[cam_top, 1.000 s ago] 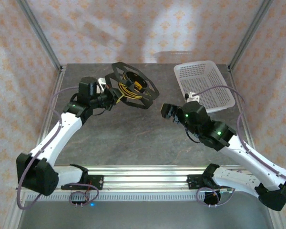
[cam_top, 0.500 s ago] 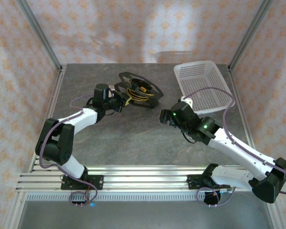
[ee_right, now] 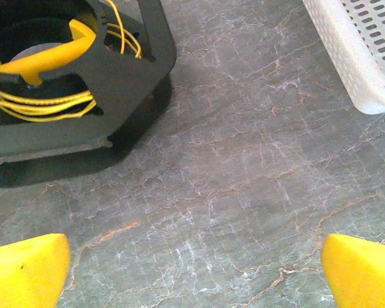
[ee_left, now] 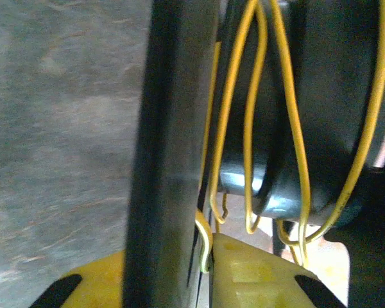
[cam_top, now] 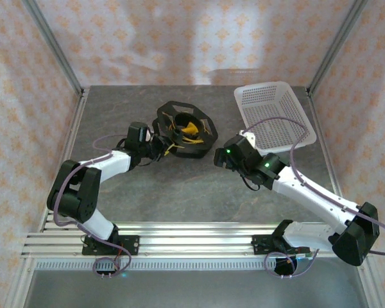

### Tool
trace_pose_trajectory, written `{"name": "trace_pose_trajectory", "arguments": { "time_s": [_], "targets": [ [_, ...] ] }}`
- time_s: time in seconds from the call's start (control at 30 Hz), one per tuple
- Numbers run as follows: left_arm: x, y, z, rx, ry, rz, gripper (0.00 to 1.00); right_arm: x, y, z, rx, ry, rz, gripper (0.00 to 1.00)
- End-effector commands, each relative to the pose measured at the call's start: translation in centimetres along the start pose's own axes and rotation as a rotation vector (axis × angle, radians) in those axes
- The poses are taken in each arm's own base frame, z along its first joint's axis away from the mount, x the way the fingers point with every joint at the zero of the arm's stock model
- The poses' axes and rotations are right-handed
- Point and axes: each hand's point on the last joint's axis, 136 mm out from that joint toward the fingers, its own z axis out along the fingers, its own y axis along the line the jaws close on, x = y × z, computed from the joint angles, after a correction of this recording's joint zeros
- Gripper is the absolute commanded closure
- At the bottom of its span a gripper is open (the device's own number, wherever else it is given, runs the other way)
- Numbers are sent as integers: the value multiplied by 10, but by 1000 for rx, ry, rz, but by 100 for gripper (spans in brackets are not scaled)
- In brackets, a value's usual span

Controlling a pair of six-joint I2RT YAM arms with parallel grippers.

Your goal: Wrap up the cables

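Cables (ee_right: 42,102): thin yellow wire hung in loose loops on black spool (ee_right: 125,77) | left fingers (ee_left: 256,279) straddled its rim, grip unclear | right fingers (ee_right: 25,269) wide apart

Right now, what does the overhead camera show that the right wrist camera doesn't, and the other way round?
Overhead adds the left arm and right arm, the whole white basket and patterned walls. The right wrist adds its own yellow fingers, wide apart, and fine veins in the table. Shared: the black spool, its yellow cables and a basket corner.
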Motion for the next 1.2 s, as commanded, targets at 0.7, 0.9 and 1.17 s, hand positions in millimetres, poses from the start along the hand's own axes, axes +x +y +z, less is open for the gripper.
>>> {"name": "trace_pose_trajectory", "arguments": {
  "time_s": [0.7, 0.9, 1.17],
  "targets": [
    [16, 76, -69, -394, -9, 80, 34, -1, -109, 12, 260, 83, 169, 0],
    [14, 67, -104, -398, -110, 154, 26, -5, -133, 39, 259, 138, 233, 0],
    [15, 50, -154, -390, -246, 264, 1, -34, -121, 105, 158, 202, 258, 1]
  ]
}}
